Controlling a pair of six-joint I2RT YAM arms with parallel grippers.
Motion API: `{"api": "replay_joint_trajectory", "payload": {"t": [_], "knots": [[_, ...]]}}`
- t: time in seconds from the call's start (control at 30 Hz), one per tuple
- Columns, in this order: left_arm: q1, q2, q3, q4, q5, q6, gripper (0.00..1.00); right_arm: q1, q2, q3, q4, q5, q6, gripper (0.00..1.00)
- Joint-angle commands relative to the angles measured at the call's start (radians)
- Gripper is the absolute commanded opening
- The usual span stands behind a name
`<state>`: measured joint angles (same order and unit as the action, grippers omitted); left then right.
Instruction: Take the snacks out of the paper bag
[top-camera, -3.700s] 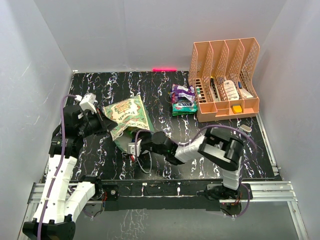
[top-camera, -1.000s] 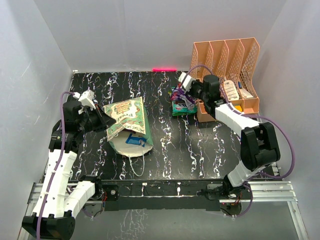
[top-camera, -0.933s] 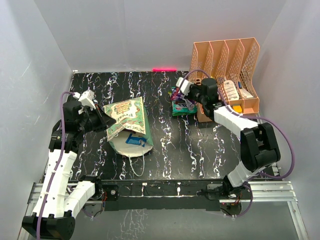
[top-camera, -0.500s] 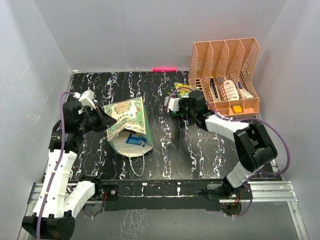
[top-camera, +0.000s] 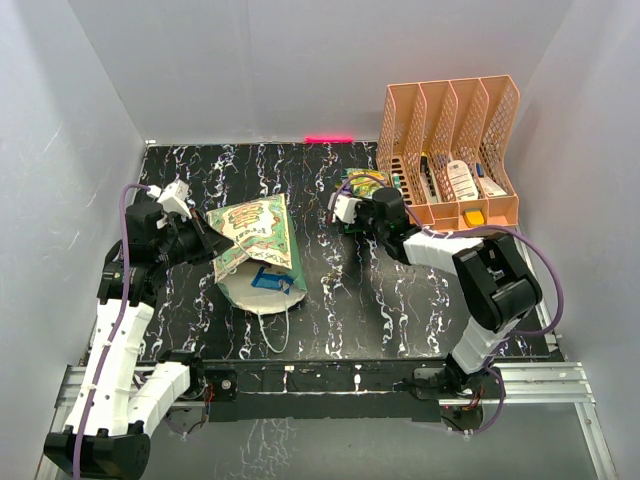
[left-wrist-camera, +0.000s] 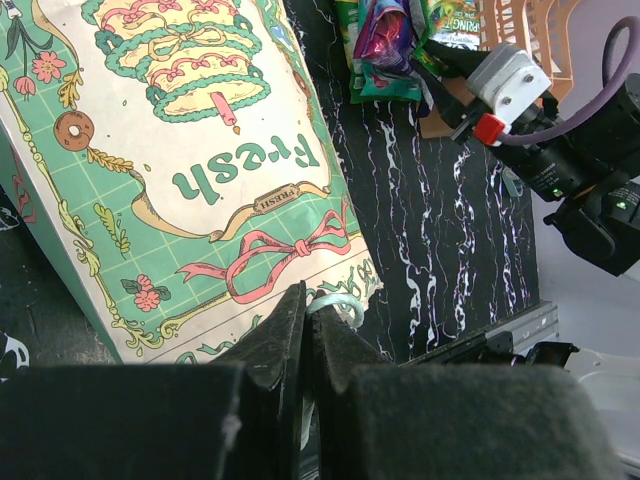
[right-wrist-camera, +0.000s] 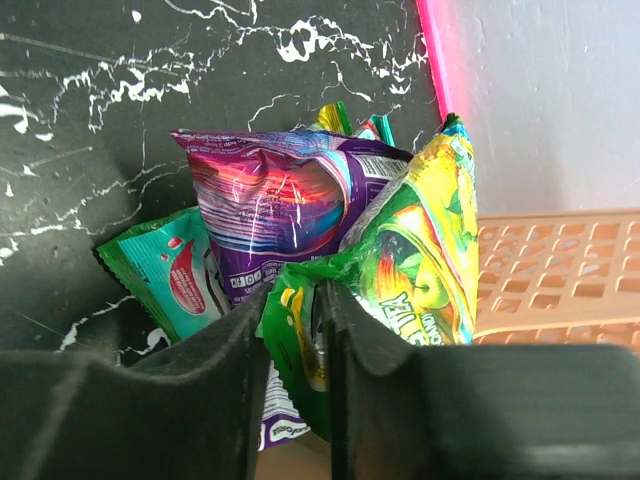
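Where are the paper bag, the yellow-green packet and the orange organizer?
paper bag (top-camera: 255, 232), top view, patterned front panel.
yellow-green packet (right-wrist-camera: 420, 255), right wrist view, printed face.
orange organizer (top-camera: 400, 120), top view, left mesh wall.

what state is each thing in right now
paper bag: on its side, mouth open, blue packet inside
left end effector: shut on the bag's edge
right end effector: shut on green packet
green packet: pinched at one edge, against purple packet
purple packet: out, lying on teal packet
organizer: upright, loaded
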<state>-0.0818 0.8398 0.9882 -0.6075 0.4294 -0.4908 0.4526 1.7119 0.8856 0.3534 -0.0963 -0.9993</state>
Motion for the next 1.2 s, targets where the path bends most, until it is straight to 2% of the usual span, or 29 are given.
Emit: {"api": "replay_joint_trajectory", "payload": {"t": [0.0,0.17,0.3,0.5,0.7,0.87,1.0,1.17], "knots": [[0.001,-0.01,0.027,0.002,0.023,0.003,0.0,-0.006,-0.076,0.0,0.014,0.024,0.137,0.32],[0.001,-0.015,0.026,0.005,0.025,0.0,0.0,-0.006,-0.213,0.01,-0.044,0.003,0.266,0.44],[0.0,-0.015,0.019,0.012,0.03,-0.002,0.0,-0.006,-0.356,-0.047,-0.09,-0.105,0.357,0.55],[0.0,-0.015,0.012,0.023,0.039,-0.002,0.0,0.015,-0.543,-0.207,-0.102,-0.291,0.545,0.55],[0.001,-0.012,0.009,0.029,0.05,0.0,0.0,0.234,-0.672,-0.447,0.096,-0.464,0.712,0.53],[0.0,-0.009,0.021,0.024,0.056,-0.003,0.0,0.509,-0.679,-0.529,0.222,-0.357,0.666,0.53],[0.0,-0.013,0.037,0.018,0.061,0.004,0.0,0.694,-0.574,-0.454,0.207,-0.247,0.509,0.54],[-0.001,-0.022,0.035,0.023,0.09,0.011,0.0,0.744,-0.402,-0.349,0.306,-0.192,0.37,0.54]]}}
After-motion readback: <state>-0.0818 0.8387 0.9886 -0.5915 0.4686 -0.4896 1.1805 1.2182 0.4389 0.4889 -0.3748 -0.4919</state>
